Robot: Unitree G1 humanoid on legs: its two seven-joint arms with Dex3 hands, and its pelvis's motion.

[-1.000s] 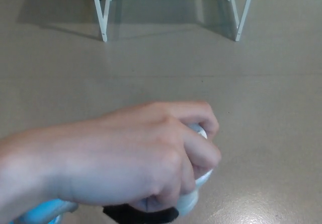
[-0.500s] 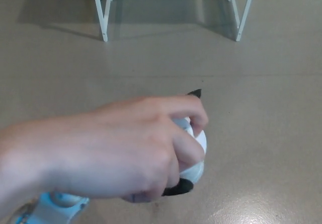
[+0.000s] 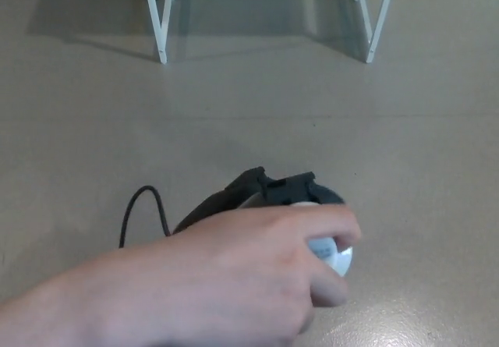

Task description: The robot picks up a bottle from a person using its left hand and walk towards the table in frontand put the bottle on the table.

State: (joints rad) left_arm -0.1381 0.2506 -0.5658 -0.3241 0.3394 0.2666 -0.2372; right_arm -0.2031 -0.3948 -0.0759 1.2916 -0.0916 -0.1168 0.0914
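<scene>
The tan floor (image 3: 405,144) fills most of the head view, spreading out on every side of the left robot hand (image 3: 269,189) and shining with pale glare to its lower right.

A person's hand (image 3: 234,285) and forearm come in from the lower left and take up the whole foreground. They lie just in front of the robot hand and cover most of it, so only its upper black part shows above the knuckles.

Far beyond the robot hand, at the top edge, stand the white legs of the table (image 3: 155,19), one to the upper left and one to the upper right, with their shadows on the floor between them.

The robot hand touches or nearly touches the person's hand. Whether it is spread apart or clamped on anything cannot be told, because it is so largely hidden.

A thin black cable (image 3: 140,203) loops up just to the left of the robot hand.

The white bottle (image 3: 334,253) sits just below and to the right of the robot hand, wrapped in the person's grip, with only its rounded white end showing.

The right robot hand does not show.
</scene>
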